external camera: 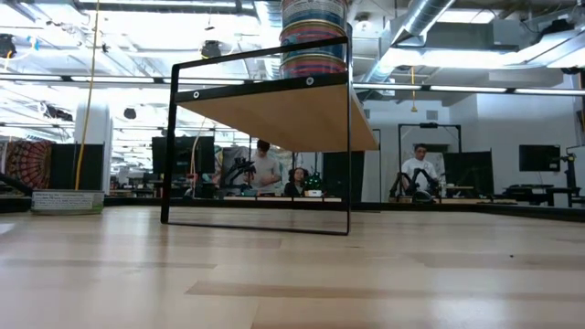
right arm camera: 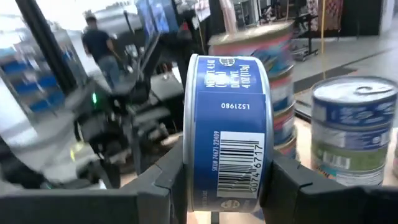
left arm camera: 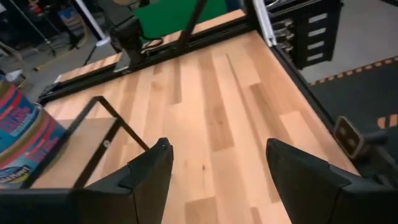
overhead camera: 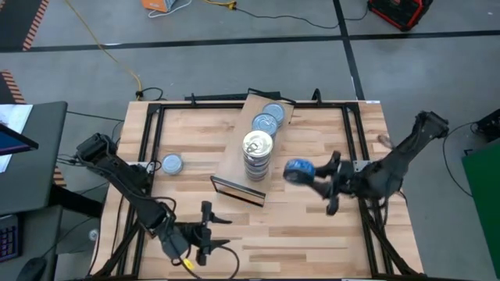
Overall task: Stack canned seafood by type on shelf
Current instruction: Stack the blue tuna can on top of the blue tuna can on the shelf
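Dark left gripper (overhead camera: pixel 205 226) fingers stand apart, empty, at the high view's lower left. Right gripper (overhead camera: pixel 319 181), centre right, is clamped on a blue can (overhead camera: pixel 298 168); only its wrist view shows the barcode. Beyond, stacked cans (overhead camera: pixel 257 151) top the shelf (overhead camera: pixel 234 168); one can (overhead camera: pixel 171 163) lies left.

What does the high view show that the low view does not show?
Only the high view shows both arms: the right gripper shut on a blue can carried beside the shelf, the left gripper open near the table's front edge, and a lone can on the table. Only the low view shows the shelf's dark frame standing on the table and people in the room behind. Both show the shelf with the tall can stack.
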### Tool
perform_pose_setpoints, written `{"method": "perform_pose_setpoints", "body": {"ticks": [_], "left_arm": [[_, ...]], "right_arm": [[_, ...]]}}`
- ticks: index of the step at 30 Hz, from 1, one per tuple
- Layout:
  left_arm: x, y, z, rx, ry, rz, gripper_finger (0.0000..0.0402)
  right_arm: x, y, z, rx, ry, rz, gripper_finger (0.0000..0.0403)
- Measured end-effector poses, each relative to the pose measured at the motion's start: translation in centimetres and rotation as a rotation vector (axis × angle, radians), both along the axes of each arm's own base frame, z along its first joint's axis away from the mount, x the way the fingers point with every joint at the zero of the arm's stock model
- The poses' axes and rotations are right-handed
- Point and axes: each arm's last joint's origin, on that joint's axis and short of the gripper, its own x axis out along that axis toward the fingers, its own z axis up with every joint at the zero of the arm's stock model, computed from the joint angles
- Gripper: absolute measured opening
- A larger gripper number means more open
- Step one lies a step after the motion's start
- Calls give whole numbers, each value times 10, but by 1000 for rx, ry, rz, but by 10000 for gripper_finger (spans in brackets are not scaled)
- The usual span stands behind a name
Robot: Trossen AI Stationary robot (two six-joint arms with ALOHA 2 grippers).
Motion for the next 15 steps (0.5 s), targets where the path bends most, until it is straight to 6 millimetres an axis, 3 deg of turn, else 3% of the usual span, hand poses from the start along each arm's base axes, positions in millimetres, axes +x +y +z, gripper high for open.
{"method": "perform_pose_setpoints", "body": {"ticks": [7, 15], "left_arm": [[-8, -7, -1, 12, 7, -18, 249], [-10, -6, -3, 46, 19, -2, 249]], "right_arm": [[-15, -51, 16, 144, -55, -3, 170], [-3, -109, 22, 308, -31, -10, 170]]}}
